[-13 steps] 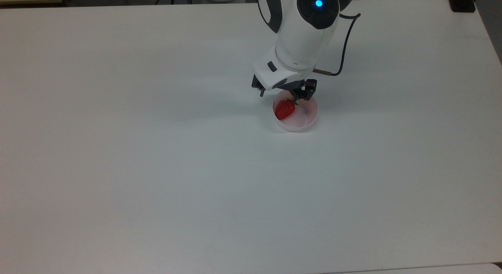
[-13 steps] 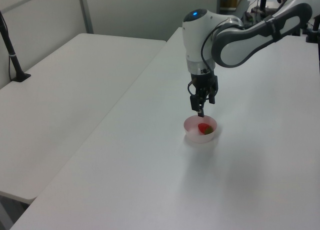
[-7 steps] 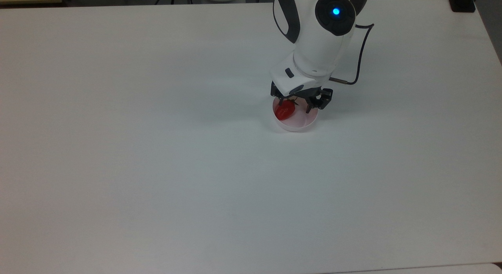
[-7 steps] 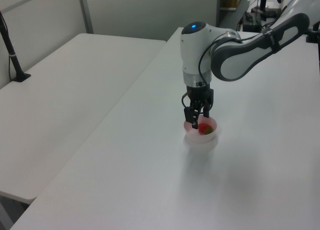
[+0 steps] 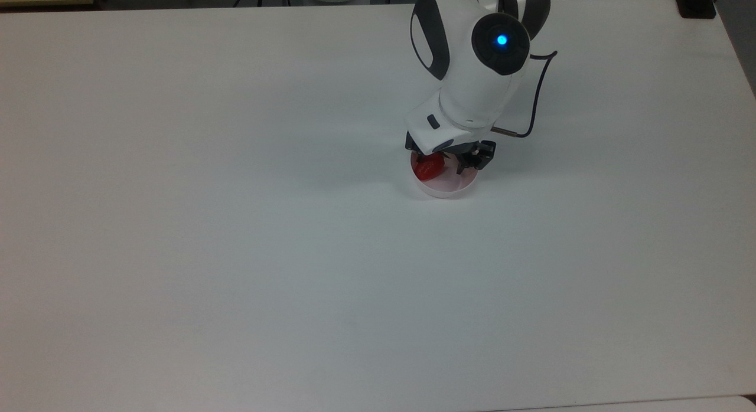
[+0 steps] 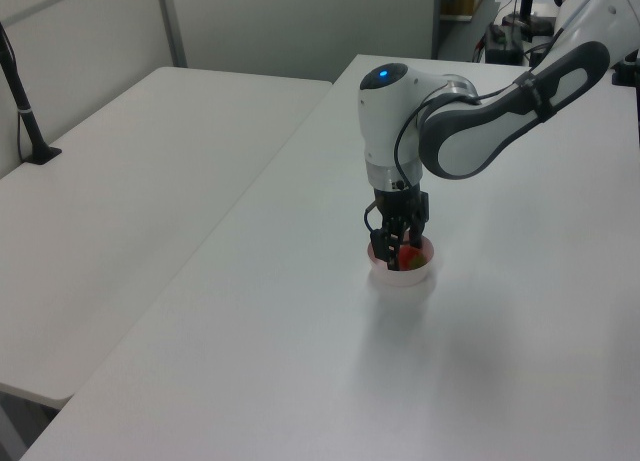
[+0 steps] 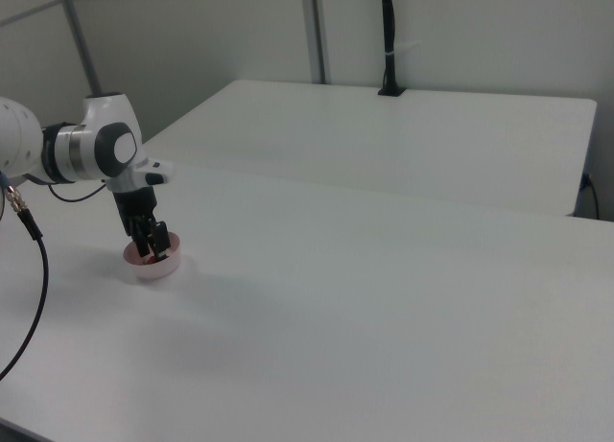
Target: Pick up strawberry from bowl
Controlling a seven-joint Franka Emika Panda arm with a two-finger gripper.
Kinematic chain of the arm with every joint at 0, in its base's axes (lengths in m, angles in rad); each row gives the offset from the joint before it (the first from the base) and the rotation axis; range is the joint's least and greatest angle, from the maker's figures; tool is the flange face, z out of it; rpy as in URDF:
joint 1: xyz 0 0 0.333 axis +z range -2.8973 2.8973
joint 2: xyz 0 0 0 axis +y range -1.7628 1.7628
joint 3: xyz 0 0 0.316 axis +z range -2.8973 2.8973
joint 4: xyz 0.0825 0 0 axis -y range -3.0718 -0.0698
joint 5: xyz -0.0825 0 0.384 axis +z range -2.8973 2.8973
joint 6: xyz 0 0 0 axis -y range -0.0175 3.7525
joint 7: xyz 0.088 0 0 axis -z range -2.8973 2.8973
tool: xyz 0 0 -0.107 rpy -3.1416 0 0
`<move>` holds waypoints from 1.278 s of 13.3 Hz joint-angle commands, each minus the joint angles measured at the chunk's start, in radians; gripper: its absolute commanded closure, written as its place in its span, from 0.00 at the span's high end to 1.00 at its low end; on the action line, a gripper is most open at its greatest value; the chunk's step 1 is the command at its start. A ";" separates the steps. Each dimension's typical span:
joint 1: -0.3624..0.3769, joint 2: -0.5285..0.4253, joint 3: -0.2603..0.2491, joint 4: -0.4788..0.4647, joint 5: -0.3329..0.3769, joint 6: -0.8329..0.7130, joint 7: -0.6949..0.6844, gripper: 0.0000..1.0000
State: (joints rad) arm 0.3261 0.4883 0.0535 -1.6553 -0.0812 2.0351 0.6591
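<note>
The pale pink bowl (image 5: pixel 444 193) stands on the white table (image 5: pixel 236 252), right of the middle in the top view. The red strawberry (image 5: pixel 426 169) lies in the bowl's left half in the top view, its green cap hidden under my hand. My gripper (image 5: pixel 442 162) points straight down into the bowl, open, with one finger on each side of the strawberry's cap end. In the left view the gripper (image 6: pixel 396 253) dips inside the bowl (image 6: pixel 402 278) with a bit of red strawberry (image 6: pixel 411 258) beside it. The right view shows the gripper (image 7: pixel 153 245) low in the bowl (image 7: pixel 156 267).
A black cable (image 5: pixel 534 99) loops off the wrist to the top view's right. A second white table (image 6: pixel 130 181) stands alongside, with a black post (image 6: pixel 22 101) on it. A black block (image 5: pixel 697 5) sits at the table's far right corner.
The arm has shifted to the top view's right over the bowl and come down, so the open fingers now sit inside the bowl around the strawberry. Bowl and strawberry have not moved.
</note>
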 commanded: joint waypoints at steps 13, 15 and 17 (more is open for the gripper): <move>-0.015 -0.005 0.002 -0.035 0.011 0.001 -0.010 0.42; -0.015 -0.014 0.002 -0.031 0.012 -0.032 -0.013 0.42; -0.019 -0.017 0.002 -0.002 0.014 -0.074 -0.015 0.42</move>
State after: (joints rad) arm 0.3137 0.4901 0.0534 -1.6750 -0.0812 2.0237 0.6574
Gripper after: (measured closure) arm 0.577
